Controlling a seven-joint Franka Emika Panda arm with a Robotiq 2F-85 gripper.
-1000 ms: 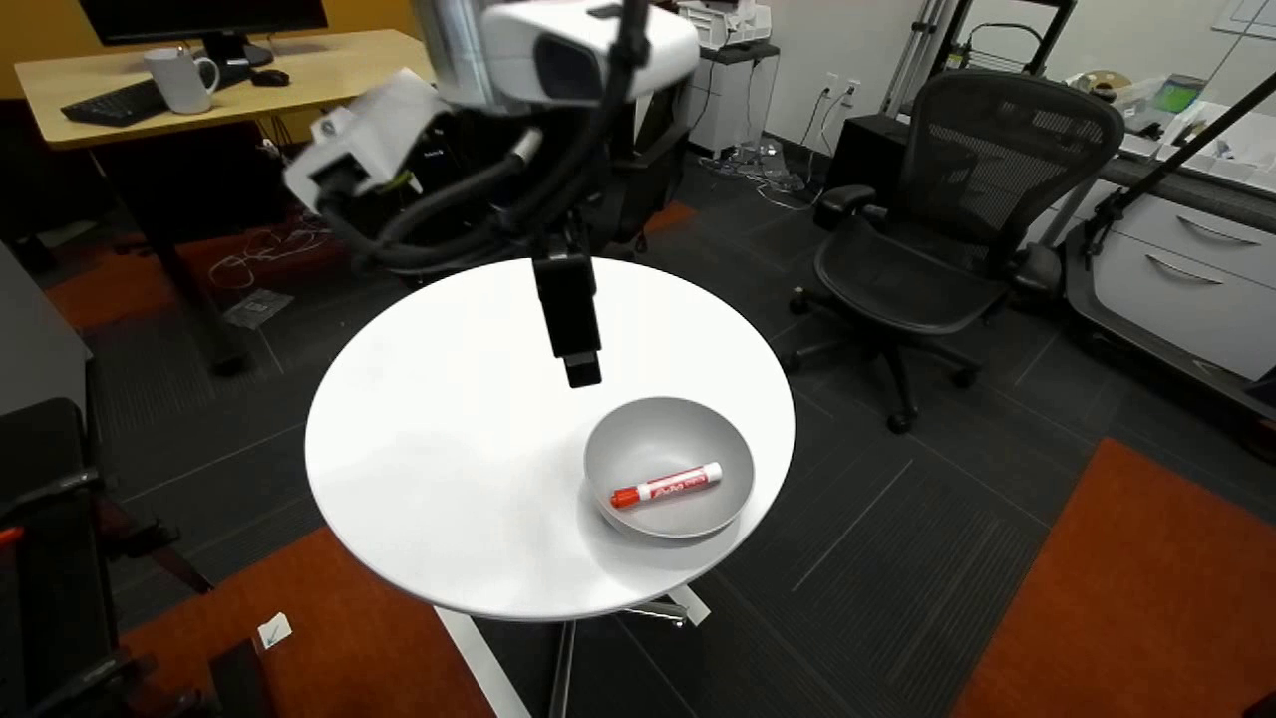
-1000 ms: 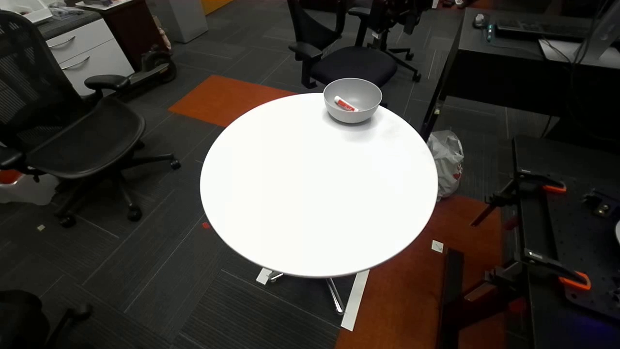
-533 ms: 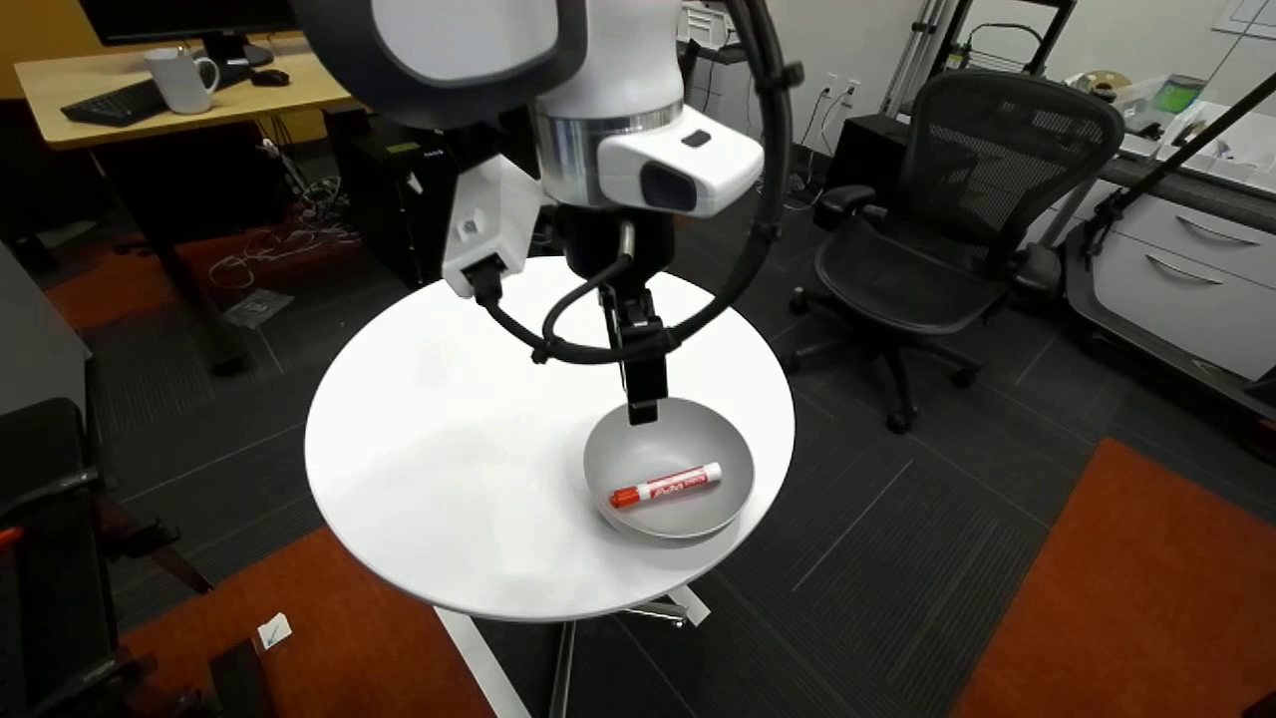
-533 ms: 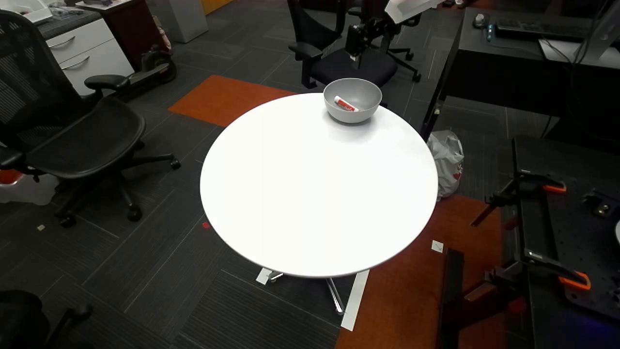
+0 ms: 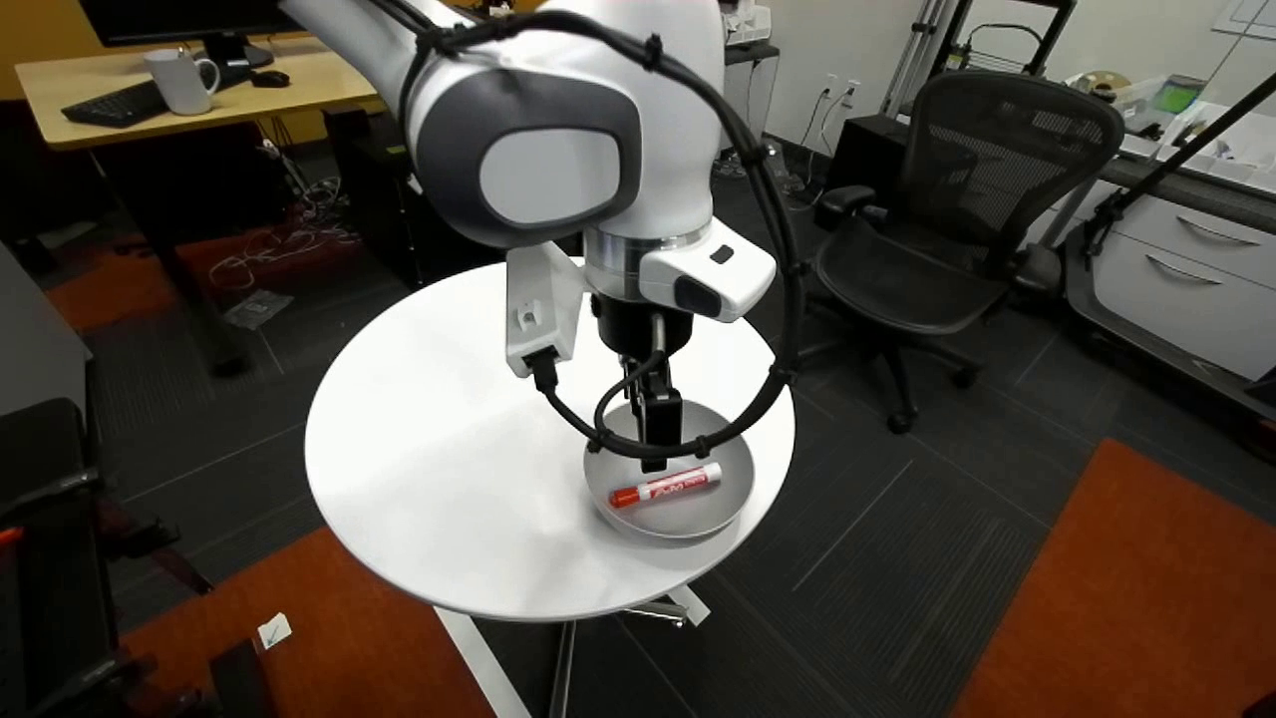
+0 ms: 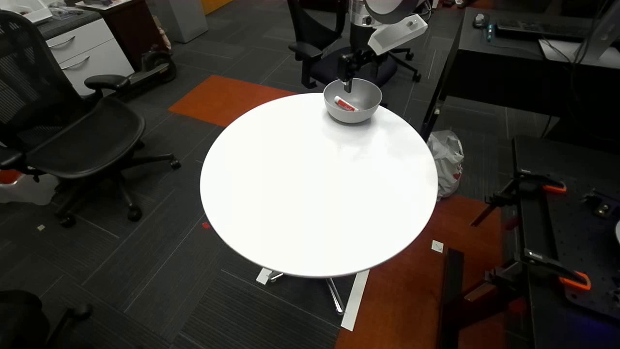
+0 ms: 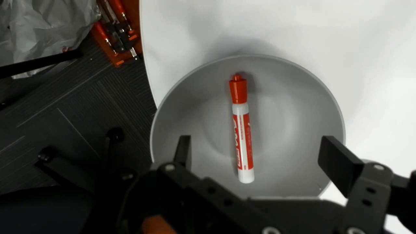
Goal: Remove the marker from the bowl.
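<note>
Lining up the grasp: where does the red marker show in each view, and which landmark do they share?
In an exterior view: the marker is just right of centre, below mid-height.
In an exterior view: the marker is in the upper third, right of centre.
Wrist view: the marker is right of centre, red end up.
Shared landmark: the grey bowl holding it.

Office: desk (image 5: pixel 249 103) w/ monitor (image 5: pixel 189 18), kbd (image 5: pixel 118 105) & mouse (image 5: pixel 270 78), plus wheeled mesh chair (image 5: pixel 912 284) (carpet-tile flr (image 5: pixel 867 618), too).
</note>
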